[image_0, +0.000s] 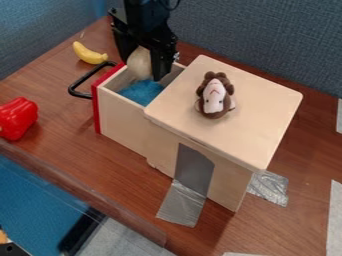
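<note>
The black tool (143, 70) pinches a pale tan rounded object (139, 61), its long axis near upright, at the open wooden drawer (123, 121); inside, a blue cloth (141, 92) lies toward the object's six o'clock.

Tan rounded object (139, 64), red drawer front (97, 111), yellow banana (87, 53); red pepper (18, 118), brown-and-white toy (214, 98), brown wood-grain tabletop (63, 131)

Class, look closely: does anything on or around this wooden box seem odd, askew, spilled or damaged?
Grey tape is stuck to the table at the wooden box's foot, an odd makeshift fixing. The drawer stands open, with the gripper holding a pale rounded object above it. I see no spill or damage.
</note>
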